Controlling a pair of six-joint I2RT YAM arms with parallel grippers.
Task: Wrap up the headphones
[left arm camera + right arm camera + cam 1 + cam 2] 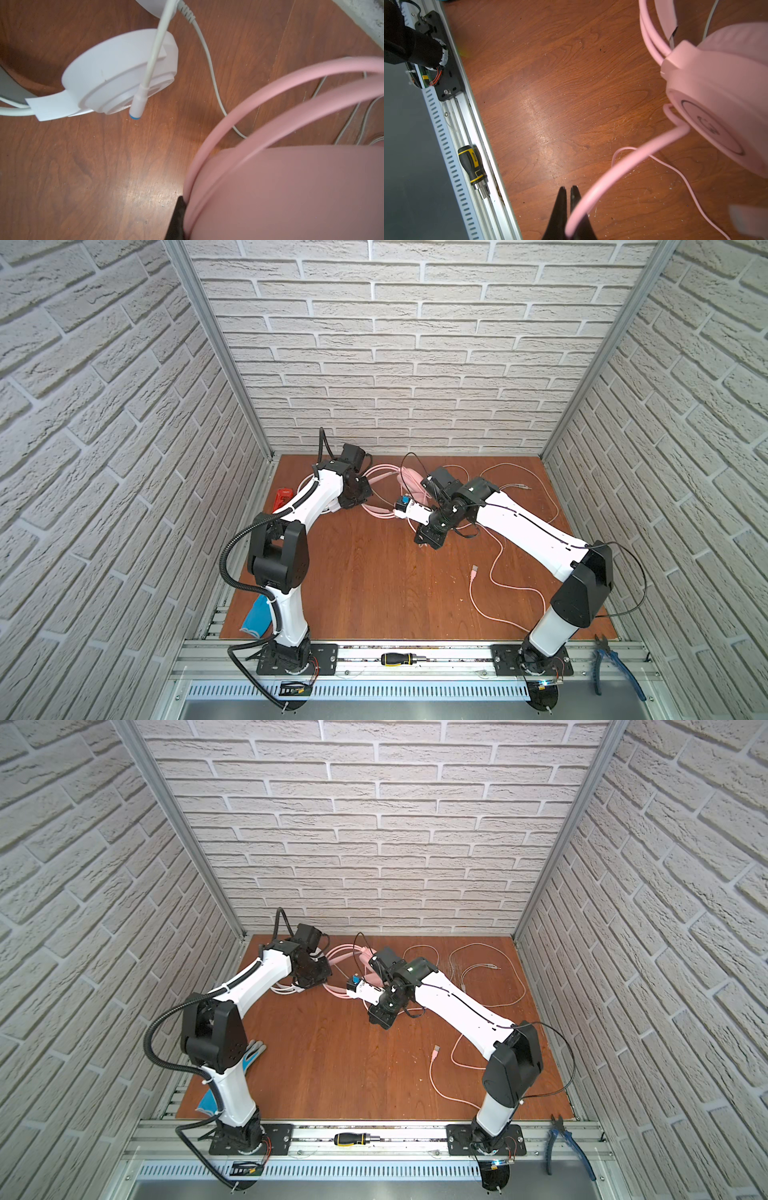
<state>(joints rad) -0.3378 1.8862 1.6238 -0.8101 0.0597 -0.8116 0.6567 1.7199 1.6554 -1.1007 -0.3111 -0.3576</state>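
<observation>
Pink headset sits pinched in your left fingers; right fingers seem clamped on its stalk: tugging apart could snap it.

At the back of your table one headset lies left, the other headset just right of it, its cable trailing right and forward; on your front rail, screwdriver between the arm bases, pliers far right

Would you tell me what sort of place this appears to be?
Probably a robot test cell: brick-pattern panels on an aluminium frame, with a screwdriver and pliers left nearby.
</observation>
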